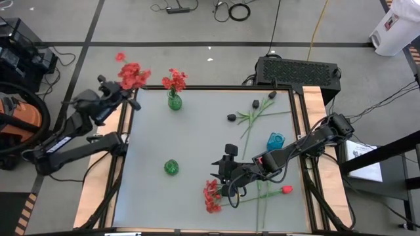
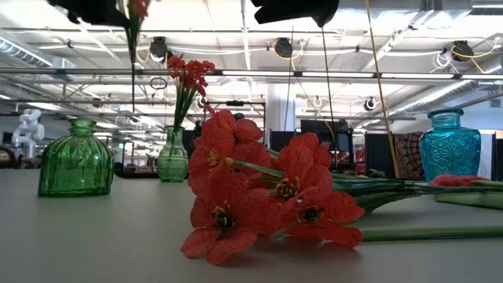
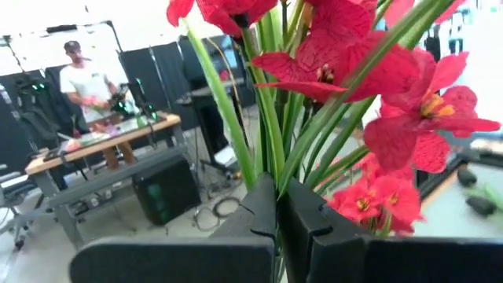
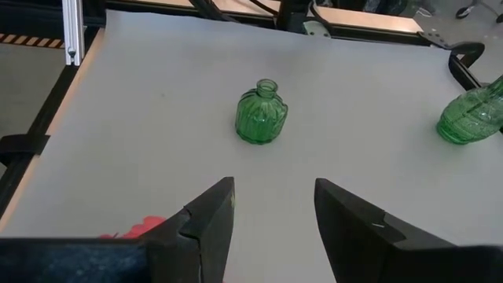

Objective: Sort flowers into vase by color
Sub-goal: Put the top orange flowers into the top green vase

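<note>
Where our left gripper (image 3: pixel 277 212) pinches its fingers together, we hold the green stems of a red flower spray (image 1: pixel 133 75), its blossoms raised above the table's far left corner, close beside the tall green vase (image 1: pixel 174 100). That vase stands near the far edge and already carries a bunch of red flowers (image 1: pixel 174 80). In the left wrist view the red petals fill the space just past the fingers, and a person (image 3: pixel 88 82) stands at a workbench in the room behind.

Our right gripper (image 4: pixel 271 208) hangs over the near middle of the table (image 1: pixel 197 137) with its fingers spread apart and nothing between them. Below and just beside it lies a red clustered spray (image 1: pixel 211 195), flat on the surface, its stem running toward the right. In the low view this spray (image 2: pixel 259 192) lies closest to the camera. A red tulip-like bud (image 1: pixel 286 190) rests on the table further right, on a long stem.

Ahead of the right fingers sits the round green vase (image 4: pixel 262 112), upright and empty, well apart from the tall one. The blue vase (image 1: pixel 275 140) stands to the right of centre, with the right arm passing beside it. Beyond it, toward the far right corner, three small black blooms (image 1: pixel 255 103) lie on crossed green stems.
</note>
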Available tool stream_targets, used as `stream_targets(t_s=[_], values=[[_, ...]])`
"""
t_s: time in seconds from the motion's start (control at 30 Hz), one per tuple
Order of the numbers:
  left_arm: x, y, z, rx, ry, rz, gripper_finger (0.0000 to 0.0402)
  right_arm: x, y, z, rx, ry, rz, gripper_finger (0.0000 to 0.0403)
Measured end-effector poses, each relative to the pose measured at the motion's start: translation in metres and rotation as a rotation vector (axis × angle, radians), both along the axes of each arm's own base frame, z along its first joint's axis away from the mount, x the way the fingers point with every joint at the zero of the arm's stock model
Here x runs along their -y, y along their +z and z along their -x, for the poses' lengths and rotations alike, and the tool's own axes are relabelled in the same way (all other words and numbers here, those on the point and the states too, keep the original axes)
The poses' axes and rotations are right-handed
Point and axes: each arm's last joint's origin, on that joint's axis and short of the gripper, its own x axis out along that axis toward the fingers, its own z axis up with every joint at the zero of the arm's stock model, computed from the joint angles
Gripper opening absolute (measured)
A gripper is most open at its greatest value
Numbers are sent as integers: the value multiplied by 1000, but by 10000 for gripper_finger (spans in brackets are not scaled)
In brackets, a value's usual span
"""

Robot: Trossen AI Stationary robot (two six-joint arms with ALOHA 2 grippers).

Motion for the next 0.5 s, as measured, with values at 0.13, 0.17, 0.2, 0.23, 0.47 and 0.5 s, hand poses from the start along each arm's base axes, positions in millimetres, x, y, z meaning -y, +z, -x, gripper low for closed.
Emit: stream_targets(t_s=[0.13, 0.17, 0.2, 0.23, 0.47, 0.5], values=[[-20, -4, -5, -29, 22, 34, 1, 0, 0, 0, -2, 1, 0, 169], [-25, -4, -5, -28, 25, 37, 1, 0, 0, 0, -3, 2, 1, 169], [-30, -4, -5, -16, 24, 46, 1, 0, 0, 0, -5, 1, 2, 169], [-37, -4, -4, -8, 20, 55, 1, 0, -1, 0, -8, 1, 3, 169], [-75, -9, 9, 72, -108, 141, 1, -3, -2, 2, -18, 10, 7, 169], [-79, -10, 11, 78, -129, 153, 1, -3, -2, 3, -19, 9, 4, 169]])
